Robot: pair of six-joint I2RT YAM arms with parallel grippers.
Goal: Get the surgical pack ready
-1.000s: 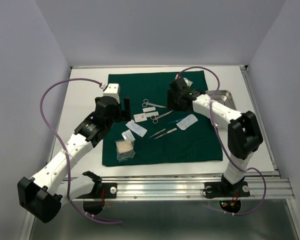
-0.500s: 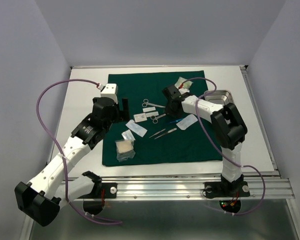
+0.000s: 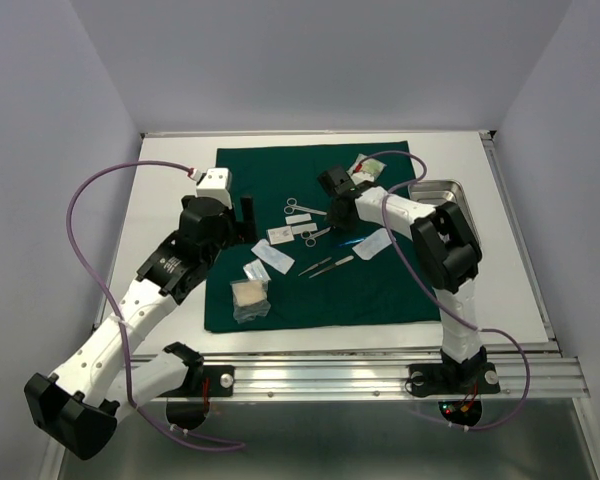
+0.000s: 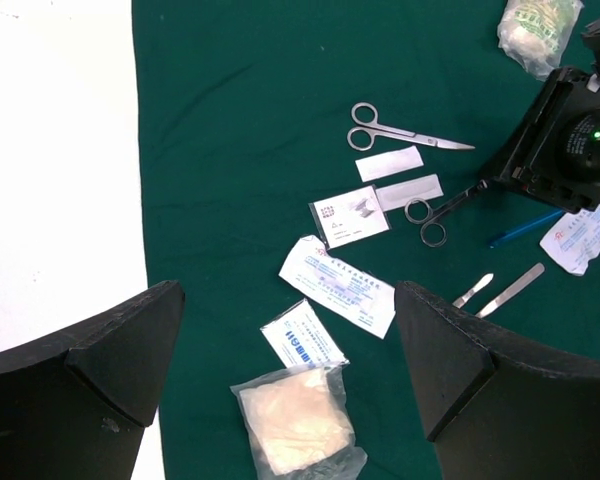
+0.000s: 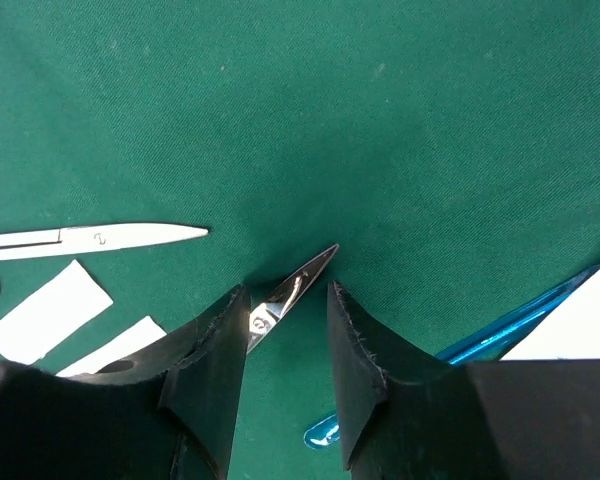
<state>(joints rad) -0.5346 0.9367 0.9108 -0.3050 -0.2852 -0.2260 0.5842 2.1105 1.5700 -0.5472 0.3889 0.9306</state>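
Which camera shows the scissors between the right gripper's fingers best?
The left wrist view: the scissors show sharp, ring handles and shanks whole, only the blade ends hidden. The right wrist view shows just the blade tips inside the right gripper; the top view, a tiny shape on the green drape.

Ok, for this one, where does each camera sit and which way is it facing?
Top: above and behind the arm bases, looking down at the table and green cloth; the left arm and right arm show whole.
Left wrist: high above the cloth, looking down across its middle; its spread fingers frame the bottom.
Right wrist: close above the cloth, looking at a scissor blade between its fingers.
Shared: both wrist views show the silver scissors and the blue tool.
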